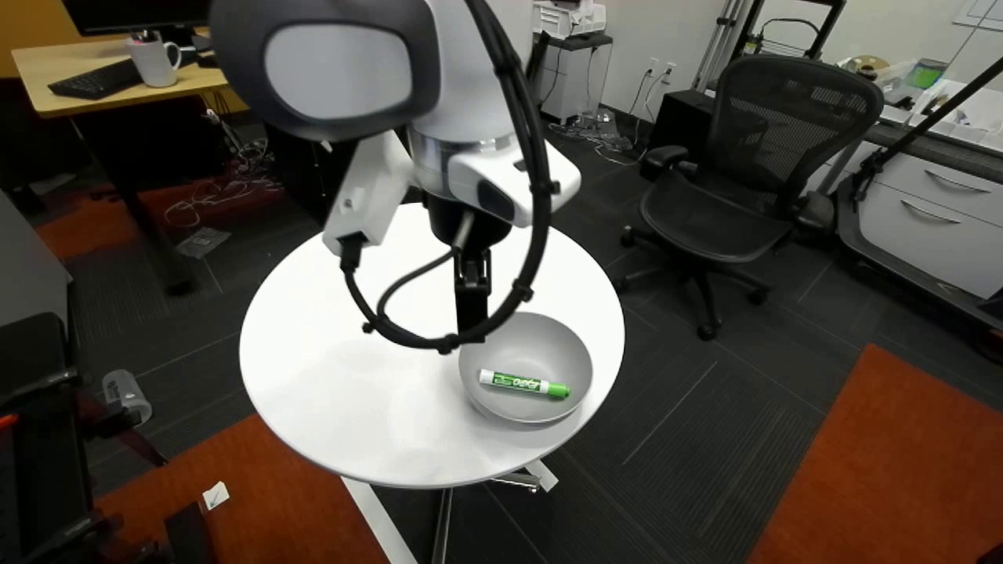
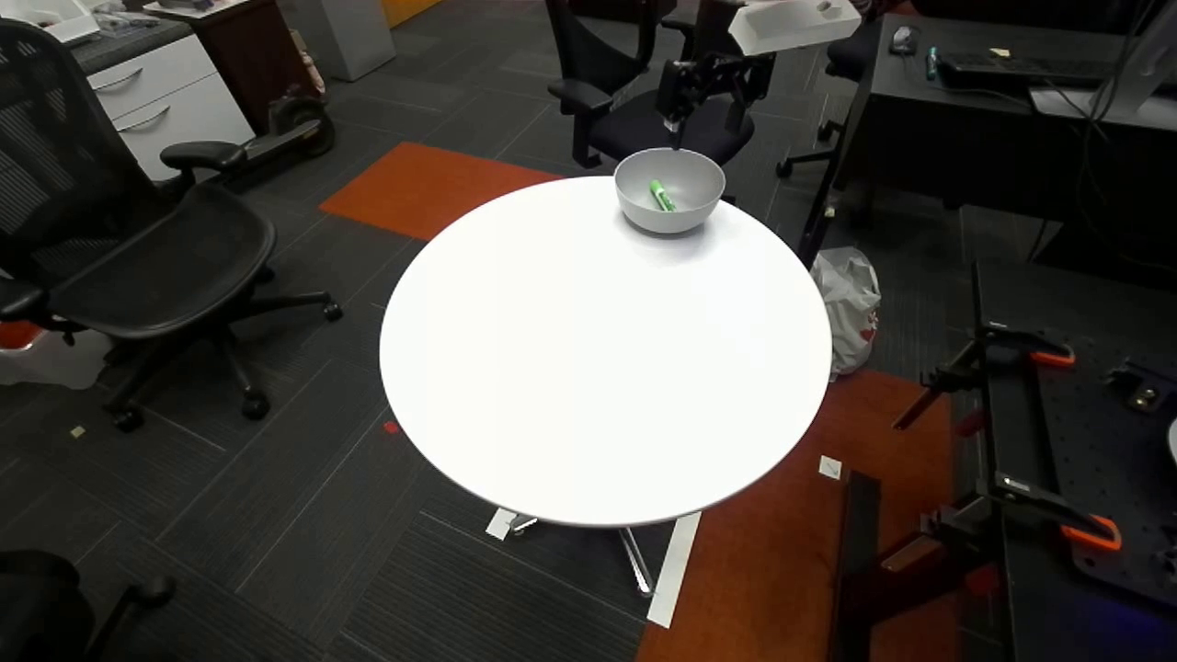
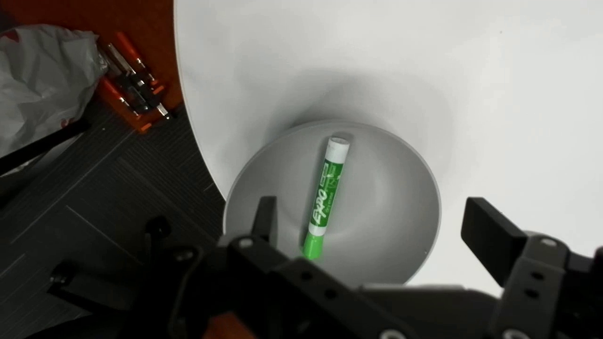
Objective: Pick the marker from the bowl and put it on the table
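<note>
The green marker point(image 3: 326, 193) with white sections lies tilted inside the grey bowl point(image 3: 386, 188). It also shows in both exterior views point(image 1: 523, 383) point(image 2: 662, 195). The bowl point(image 1: 541, 341) stands near the edge of the round white table point(image 1: 345, 392). My gripper point(image 3: 372, 216) is open and empty above the bowl. In the wrist view, one finger appears over the bowl's inside left of the marker, the other beyond its right rim over the table. In an exterior view the gripper point(image 2: 706, 129) shows just above the bowl's far rim. The marker's cap end is close to the left finger's linkage in the wrist view.
A black office chair point(image 1: 736, 157) stands beside the table, and another chair point(image 2: 634, 101) is behind the bowl. A plastic bag point(image 2: 848, 303) lies on the floor near the table's edge. A dark bench with orange-tipped clamps point(image 2: 1048, 496) stands to the side.
</note>
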`<state>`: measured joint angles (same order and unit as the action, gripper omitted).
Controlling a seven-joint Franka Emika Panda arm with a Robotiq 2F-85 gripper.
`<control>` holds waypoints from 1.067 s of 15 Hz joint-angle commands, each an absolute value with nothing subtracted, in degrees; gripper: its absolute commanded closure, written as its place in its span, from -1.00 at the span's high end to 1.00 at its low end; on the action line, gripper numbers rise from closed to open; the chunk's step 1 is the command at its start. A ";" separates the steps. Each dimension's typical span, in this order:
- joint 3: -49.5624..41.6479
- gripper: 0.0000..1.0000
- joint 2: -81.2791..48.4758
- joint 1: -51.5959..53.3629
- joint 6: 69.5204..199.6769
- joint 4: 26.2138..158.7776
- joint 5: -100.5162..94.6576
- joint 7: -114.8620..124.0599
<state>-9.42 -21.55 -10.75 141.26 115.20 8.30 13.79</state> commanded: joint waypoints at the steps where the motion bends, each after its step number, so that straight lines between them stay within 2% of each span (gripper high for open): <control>1: -9.37 1.00 -28.52 -11.98 140.58 108.29 10.13 13.24; 16: -11.15 1.00 -44.65 -11.72 138.73 94.82 8.53 17.31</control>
<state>-10.26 -42.60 -12.11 141.03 97.89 8.56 15.41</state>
